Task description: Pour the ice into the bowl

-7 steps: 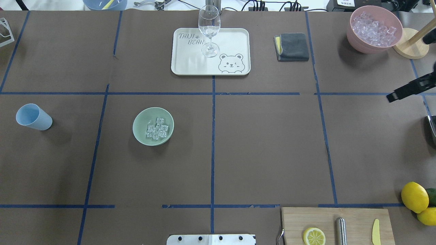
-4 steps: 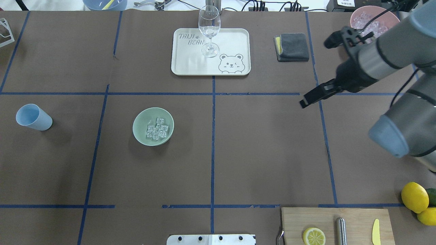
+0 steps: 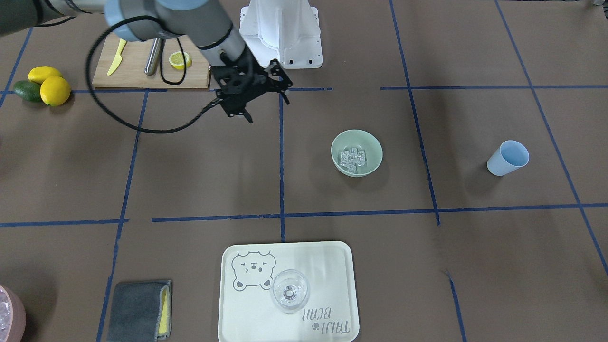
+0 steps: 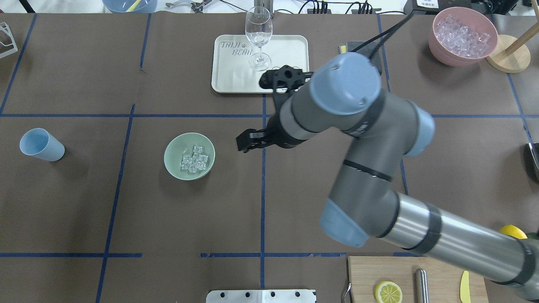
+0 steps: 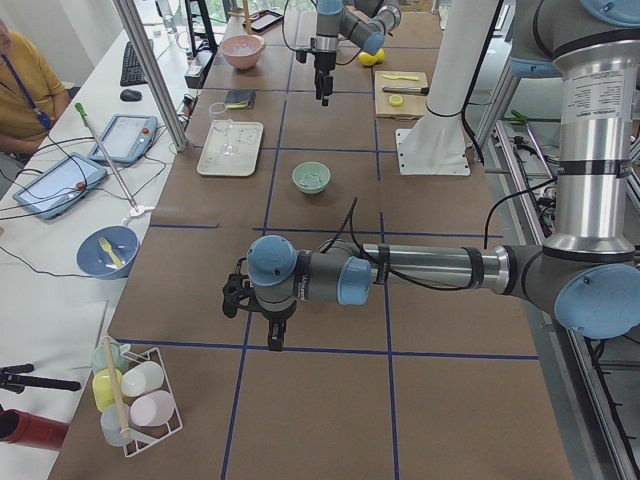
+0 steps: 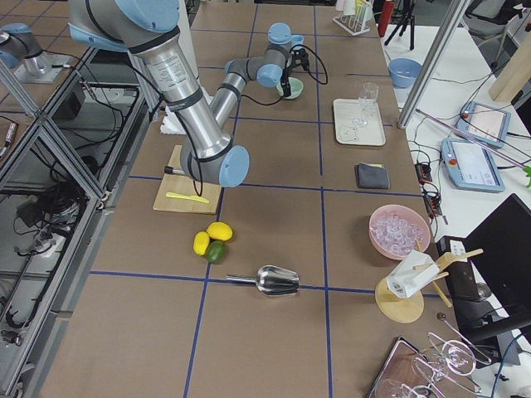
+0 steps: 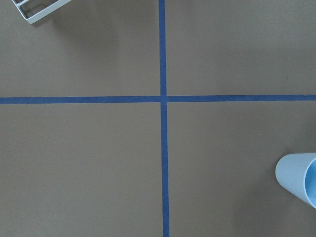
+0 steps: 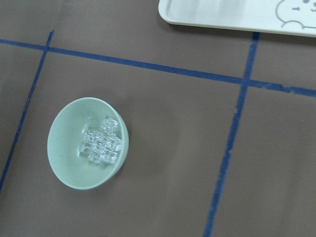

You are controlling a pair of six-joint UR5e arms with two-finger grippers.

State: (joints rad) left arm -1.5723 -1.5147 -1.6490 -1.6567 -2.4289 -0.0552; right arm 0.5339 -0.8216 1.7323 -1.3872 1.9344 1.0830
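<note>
We see the right gripper (image 4: 246, 144) hanging over the table (image 4: 189, 219), its jaws spread and nothing between them. The bowl (image 4: 173, 156) sits near this gripper, on the robot's left of it and clear of it. The ice (image 4: 194, 159) lies heaped inside the bowl. In the right wrist view the bowl falls toward the lower left, its cubes gathered a little off centre. The left gripper (image 5: 274, 333) hangs over a crossing of blue tape lines (image 7: 163, 98), and we cannot tell whether its jaws are apart or closed. A blue cup (image 4: 41, 144) stands near it, at the right edge of the left wrist view. The bowl lies well apart from this gripper.
</note>
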